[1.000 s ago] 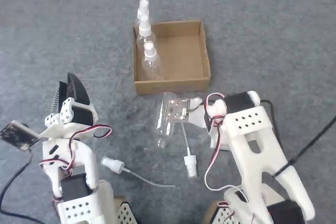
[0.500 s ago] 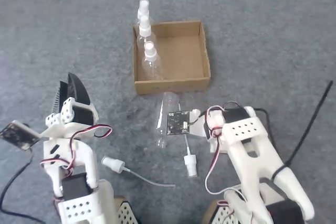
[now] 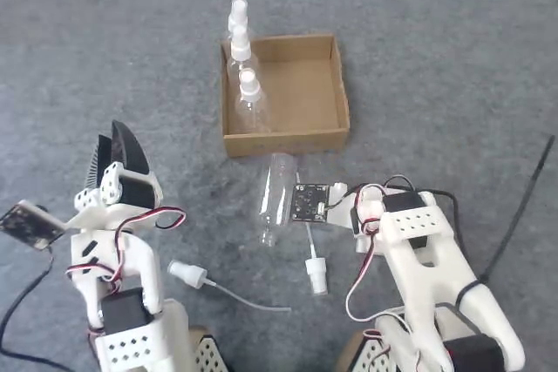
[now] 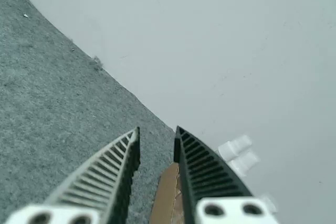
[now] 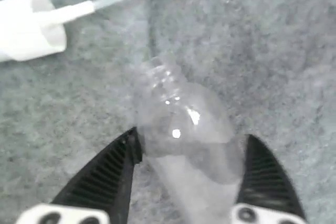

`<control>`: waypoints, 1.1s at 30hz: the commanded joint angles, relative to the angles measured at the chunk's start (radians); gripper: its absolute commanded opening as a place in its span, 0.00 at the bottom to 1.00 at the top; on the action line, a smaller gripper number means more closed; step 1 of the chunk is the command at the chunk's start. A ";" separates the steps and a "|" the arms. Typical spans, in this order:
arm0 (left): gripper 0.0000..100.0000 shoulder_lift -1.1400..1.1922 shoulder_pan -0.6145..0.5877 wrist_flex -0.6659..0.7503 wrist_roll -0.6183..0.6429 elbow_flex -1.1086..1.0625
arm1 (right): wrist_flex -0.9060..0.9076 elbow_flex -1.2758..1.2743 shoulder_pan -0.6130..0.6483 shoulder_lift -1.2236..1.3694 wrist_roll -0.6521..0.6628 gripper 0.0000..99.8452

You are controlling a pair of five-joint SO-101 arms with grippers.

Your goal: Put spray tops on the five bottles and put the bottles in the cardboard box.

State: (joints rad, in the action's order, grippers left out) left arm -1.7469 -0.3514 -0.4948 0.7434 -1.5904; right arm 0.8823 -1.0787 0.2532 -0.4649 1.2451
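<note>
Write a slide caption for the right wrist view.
Right gripper open around a clear uncapped bottle lying on grey carpet, a loose white spray top nearby.

- Left tool (image 4: 157, 129): two black ribbed fingers (image 4: 105, 174) with white mounts at their bases. The tips stand a little apart, with a narrow gap running between them.
- Desk (image 4: 52, 87): grey, carpet-like covering lying beyond the tool and ending at a wall.
- Wall (image 4: 236, 51): plain and pale, meeting the desk along a slanted line.
- Box (image 4: 168, 192): a strip of brown cardboard edge visible through the gap between the fingers, near their bases.
- Spray tops (image 4: 234, 147): two white tops, close together, just beyond one finger, seen against the wall. The bottles under them are hidden by that finger.
</note>
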 commanded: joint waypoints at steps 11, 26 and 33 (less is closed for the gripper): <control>0.10 -0.012 -0.003 0.035 0.003 0.008 | 0.045 0.058 -0.073 -0.045 -0.252 0.02; 0.10 -0.012 -0.003 0.035 0.003 0.008 | 0.242 0.155 -0.084 -0.035 -0.603 0.02; 0.10 -0.012 -0.003 0.035 0.003 0.008 | 0.245 0.149 -0.081 -0.035 -0.601 0.14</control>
State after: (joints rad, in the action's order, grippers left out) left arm -1.7469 -0.3514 -0.4948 0.7434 -1.5904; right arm 1.1124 -0.9897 0.1826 -0.4818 0.6513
